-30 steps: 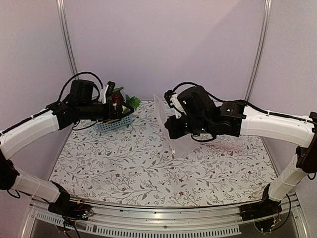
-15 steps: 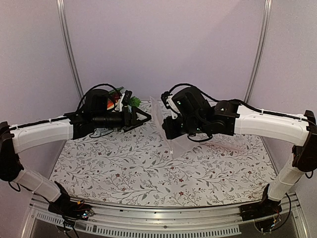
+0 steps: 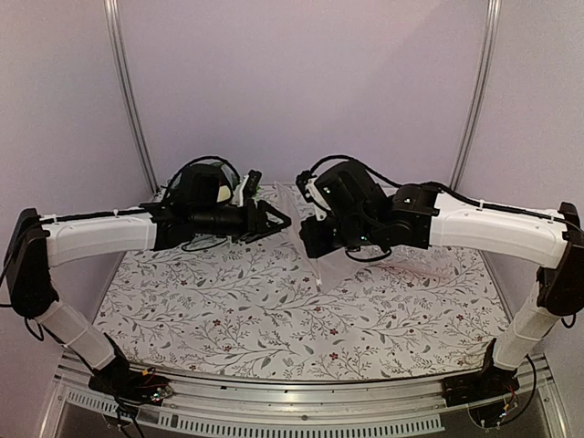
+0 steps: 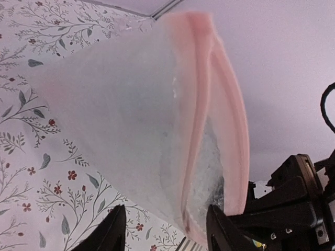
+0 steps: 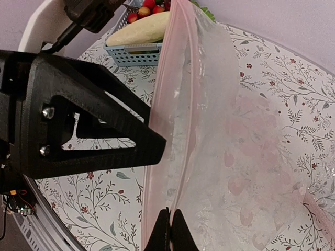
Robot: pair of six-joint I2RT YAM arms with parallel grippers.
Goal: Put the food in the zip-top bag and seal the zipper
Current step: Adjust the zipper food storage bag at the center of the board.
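Note:
My right gripper (image 5: 170,230) is shut on one lip of the zip-top bag (image 5: 209,130) and holds it up on edge above the table, its pinkish zipper (image 5: 167,78) running along the mouth. The mouth gapes a little in the left wrist view, where the zipper (image 4: 196,130) shows as two pink strips. My left gripper (image 4: 166,232) stands open, its fingers either side of the bag's near edge without pressing it. From above, the left gripper (image 3: 278,220) meets the bag (image 3: 330,269) just left of the right gripper (image 3: 312,245). The food, a long cream-white vegetable (image 5: 141,30), lies in the blue basket (image 5: 133,52).
Small red fruits (image 5: 149,6) sit in the basket beside the vegetable, at the table's back left. A second clear bag (image 3: 429,265) lies flat on the floral cloth to the right, behind the held one. The left arm (image 3: 100,233) spans the left half of the table.
The left arm has swung from the basket rightward to the bag, and its jaws have narrowed. The right gripper kept its hold and shifted slightly left.

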